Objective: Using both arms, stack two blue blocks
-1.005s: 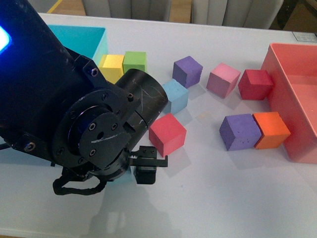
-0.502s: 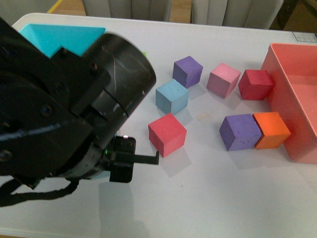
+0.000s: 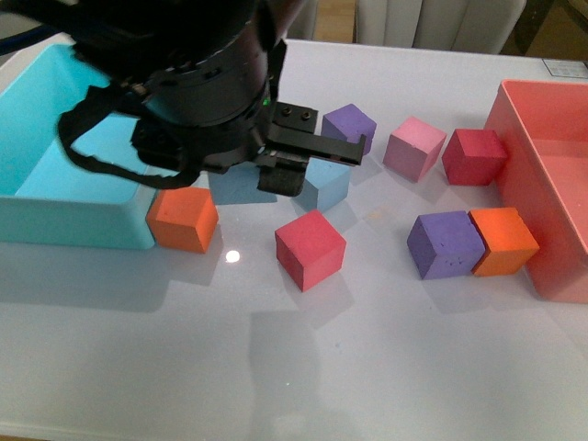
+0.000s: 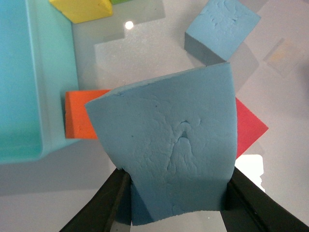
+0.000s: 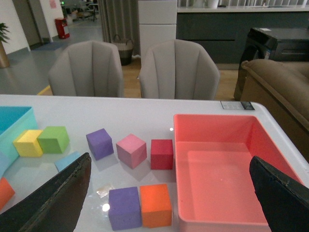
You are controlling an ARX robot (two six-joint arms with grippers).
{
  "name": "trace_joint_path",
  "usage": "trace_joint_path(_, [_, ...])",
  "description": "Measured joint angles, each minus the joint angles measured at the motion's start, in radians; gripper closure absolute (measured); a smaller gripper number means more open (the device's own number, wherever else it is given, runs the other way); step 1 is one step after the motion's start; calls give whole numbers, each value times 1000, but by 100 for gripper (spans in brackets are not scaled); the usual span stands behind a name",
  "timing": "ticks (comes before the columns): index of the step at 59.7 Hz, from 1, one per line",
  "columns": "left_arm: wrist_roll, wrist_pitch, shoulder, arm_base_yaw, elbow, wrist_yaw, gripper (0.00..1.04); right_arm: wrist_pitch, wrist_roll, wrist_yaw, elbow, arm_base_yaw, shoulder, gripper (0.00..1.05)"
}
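- Left arm (image 3: 184, 83): reaches over the back right part of the turquoise bin (image 3: 73, 230), hiding the yellow and green cubes in the front view
- Left gripper (image 4: 176, 191): jaws pinch the held blue block (image 4: 166, 150) on two opposite faces, and the foam bulges between them
- Held blue block: tilted, and in the left wrist view it overlaps the orange cube (image 3: 184, 219) and the red cube (image 3: 310, 248); contact with the table cannot be told
- Second blue block (image 3: 329, 188): resting on the table just beside the held block, behind the red cube, its top partly hidden by the left gripper's finger in the front view
- Right gripper (image 5: 169, 159): jaws spread wide, nothing between them, well apart from both blue blocks, looking across the cubes and the pink bin (image 5: 217, 169)
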Motion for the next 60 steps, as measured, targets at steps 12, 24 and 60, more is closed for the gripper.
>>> trace_joint_path(12, [44,-76,158,-2,233,19,66,0,0,0,0,0,0,9])
trace_joint_path(24, [90,-159,320,-3,472,26,66,0,0,0,0,0,0,9])
trace_joint_path(60, [144,-268,552,10,765,38,66,0,0,0,0,0,0,9])
